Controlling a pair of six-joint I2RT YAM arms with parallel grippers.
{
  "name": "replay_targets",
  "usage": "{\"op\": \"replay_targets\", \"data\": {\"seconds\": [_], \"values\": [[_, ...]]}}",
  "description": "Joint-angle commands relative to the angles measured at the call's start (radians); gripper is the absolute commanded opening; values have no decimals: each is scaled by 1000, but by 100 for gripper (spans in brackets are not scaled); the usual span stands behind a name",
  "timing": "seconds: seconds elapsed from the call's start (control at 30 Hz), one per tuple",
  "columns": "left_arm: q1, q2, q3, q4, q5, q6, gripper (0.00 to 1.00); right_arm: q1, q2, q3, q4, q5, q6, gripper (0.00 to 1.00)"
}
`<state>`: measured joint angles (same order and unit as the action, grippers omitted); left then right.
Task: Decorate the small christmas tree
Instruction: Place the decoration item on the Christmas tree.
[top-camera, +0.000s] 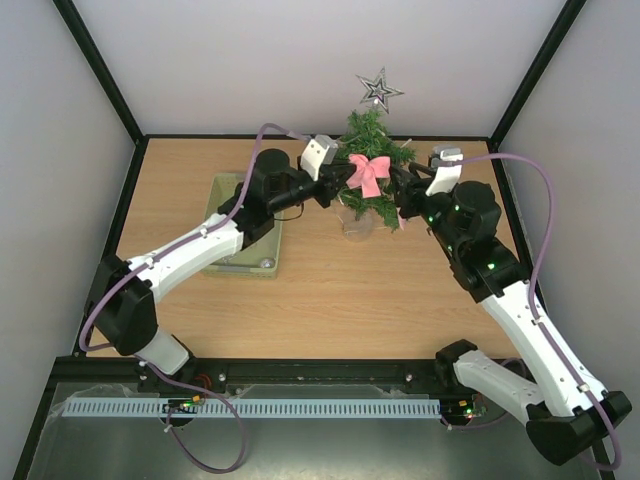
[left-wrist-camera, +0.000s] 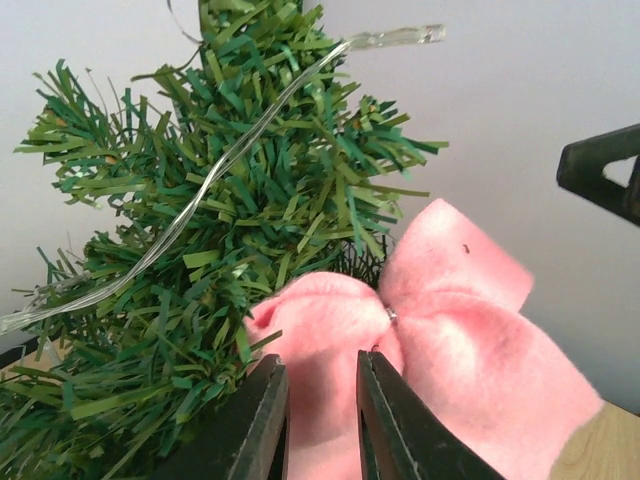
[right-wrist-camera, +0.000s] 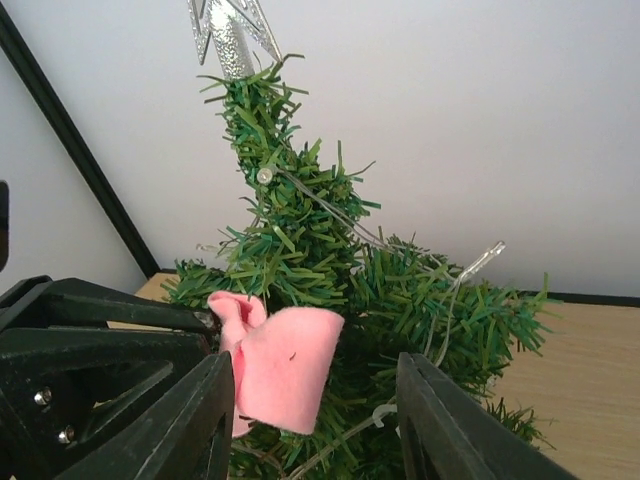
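The small christmas tree (top-camera: 375, 145) stands at the back middle of the table, topped by a silver star (top-camera: 379, 90) and strung with a clear light wire (left-wrist-camera: 230, 150). A pink felt bow (top-camera: 367, 172) sits on its front branches. My left gripper (top-camera: 335, 188) reaches in from the left. In the left wrist view its jaws (left-wrist-camera: 322, 400) stand narrow, with the lower part of the bow (left-wrist-camera: 450, 300) between them. My right gripper (top-camera: 402, 185) comes in from the right. In its wrist view the fingers (right-wrist-camera: 315, 420) are spread wide around the bow (right-wrist-camera: 285, 365) and branches (right-wrist-camera: 300, 240), and the right finger is clear of the felt.
A pale green basket (top-camera: 222, 190) lies left of the tree, partly under the left arm. A clear holder (top-camera: 355, 222) shows at the tree's foot. The grey back wall rises close behind the tree. The left gripper's black body (right-wrist-camera: 90, 330) fills the lower left of the right wrist view.
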<state>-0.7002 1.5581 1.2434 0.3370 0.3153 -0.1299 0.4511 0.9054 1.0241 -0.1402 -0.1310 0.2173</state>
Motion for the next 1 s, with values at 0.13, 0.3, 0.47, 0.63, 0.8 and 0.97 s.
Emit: {"op": "replay_targets", "data": {"seconds": [0.13, 0.3, 0.47, 0.63, 0.8, 0.97], "values": [[-23, -41, -11, 17, 22, -13, 22, -5, -48, -44, -15, -91, 164, 48], [-41, -42, 5, 32, 45, -32, 22, -5, -81, -71, -10, -71, 236, 48], [-56, -42, 25, 32, 42, -36, 22, -5, -189, -175, 16, 6, 334, 52], [-57, -40, 36, 8, 35, -24, 23, -5, -283, -287, 4, -5, 402, 52], [-57, -83, 34, -51, 15, -22, 31, -5, -329, -383, -12, -27, 470, 54], [-55, -171, -2, -155, -39, -8, 38, -5, -358, -461, -19, 4, 495, 54]]}}
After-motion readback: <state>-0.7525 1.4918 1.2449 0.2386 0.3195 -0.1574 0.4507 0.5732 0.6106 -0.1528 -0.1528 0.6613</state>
